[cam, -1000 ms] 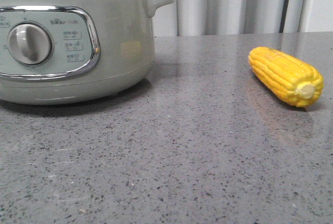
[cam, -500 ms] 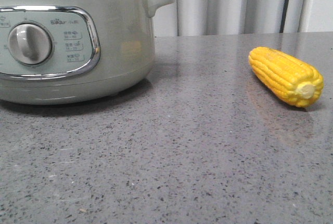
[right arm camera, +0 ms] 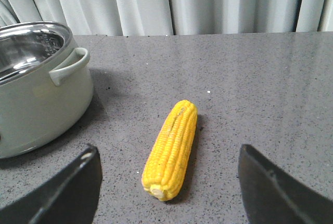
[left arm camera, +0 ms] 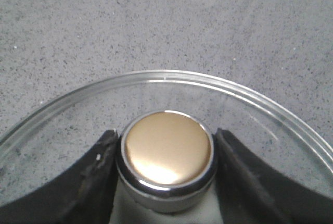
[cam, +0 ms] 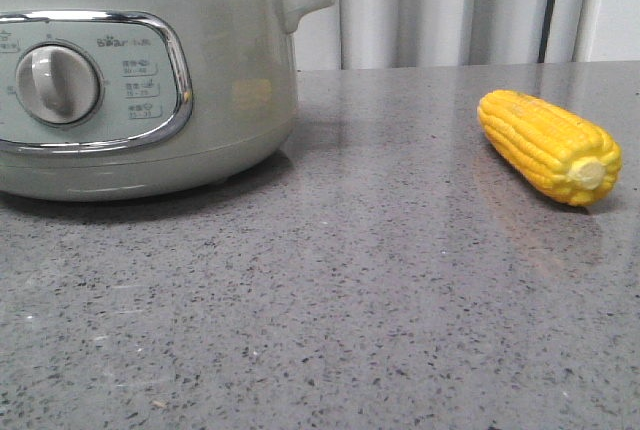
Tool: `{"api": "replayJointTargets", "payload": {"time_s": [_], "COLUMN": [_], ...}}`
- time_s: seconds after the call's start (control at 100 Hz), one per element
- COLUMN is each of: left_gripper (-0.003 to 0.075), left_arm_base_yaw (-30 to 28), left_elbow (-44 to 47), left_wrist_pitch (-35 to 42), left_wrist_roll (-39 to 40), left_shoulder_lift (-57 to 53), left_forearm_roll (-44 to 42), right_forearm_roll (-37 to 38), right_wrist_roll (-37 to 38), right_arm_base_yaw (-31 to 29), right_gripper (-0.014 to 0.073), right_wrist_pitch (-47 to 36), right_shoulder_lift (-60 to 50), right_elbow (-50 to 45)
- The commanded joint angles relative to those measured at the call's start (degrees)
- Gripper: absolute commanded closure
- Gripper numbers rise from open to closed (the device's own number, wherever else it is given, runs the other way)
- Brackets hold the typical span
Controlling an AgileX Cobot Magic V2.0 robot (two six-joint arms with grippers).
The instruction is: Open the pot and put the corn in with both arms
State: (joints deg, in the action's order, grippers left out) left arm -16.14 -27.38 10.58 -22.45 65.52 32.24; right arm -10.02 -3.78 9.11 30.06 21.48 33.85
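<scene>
The pale grey-green pot point(cam: 230, 80) stands at the left of the table, with its control panel and knob point(cam: 57, 83) facing me. In the right wrist view the pot point(right arm camera: 41, 99) is open and its steel inside shows. The yellow corn point(cam: 550, 145) lies on the table at the right. My left gripper point(left arm camera: 165, 134) is shut on the gold knob point(left arm camera: 169, 151) of the glass lid point(left arm camera: 250, 96) and holds the lid over bare table. My right gripper point(right arm camera: 167, 151) is open above the corn point(right arm camera: 174, 140), one finger on each side. Neither gripper shows in the front view.
The grey speckled tabletop point(cam: 350, 300) spreads between the pot and the corn. Pale curtains point(cam: 440, 5) hang behind the table's back edge. The pot's small side handle point(cam: 305, 2) sticks out toward the corn side.
</scene>
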Motion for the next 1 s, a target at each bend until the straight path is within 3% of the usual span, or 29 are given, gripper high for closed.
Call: {"api": "replayJointTargets", "payload": {"time_s": [0.0, 0.1, 0.17, 0.42, 0.63, 0.81, 0.99], "left_gripper": [0.0565, 0.0461, 0.0430, 0.0403, 0.0365, 0.0365, 0.0365], "left_arm_base_yaw": [0.3, 0.3, 0.3, 4.2, 10.4, 10.3, 10.3], "left_elbow": [-2.1, -2.0, -1.7, -1.3, -1.3, -1.3, -1.3], "left_wrist_pitch": [2.7, 1.3, 1.3, 2.2, 2.3, 4.8, 6.6], "left_wrist_roll": [0.4, 0.4, 0.4, 0.4, 0.4, -4.8, -7.3], "left_shoulder_lift": [-0.3, 0.6, 0.9, -2.7, -13.8, -19.4, -17.9], "left_forearm_roll": [-0.4, -0.4, -0.3, 1.8, 1.7, 1.1, 1.3], "right_forearm_roll": [0.4, 0.4, 0.4, -0.7, -0.8, -1.5, -3.0], "right_wrist_roll": [-0.7, -0.7, -0.7, -0.7, -0.7, -0.7, -0.7], "right_arm_base_yaw": [-0.1, -0.1, -0.1, -0.1, -0.1, -0.1, -0.1], "right_gripper": [0.0113, 0.0113, 0.0113, 0.0113, 0.0113, 0.0113, 0.0113], "right_wrist_pitch": [-4.6, -4.6, -4.6, -4.2, 6.4, 11.7, 13.0], "right_shoulder_lift": [1.4, 2.2, 3.1, 10.3, 25.3, 38.9, 44.4], "right_elbow": [1.8, 1.8, 1.8, 6.1, 19.2, 29.1, 33.6]}}
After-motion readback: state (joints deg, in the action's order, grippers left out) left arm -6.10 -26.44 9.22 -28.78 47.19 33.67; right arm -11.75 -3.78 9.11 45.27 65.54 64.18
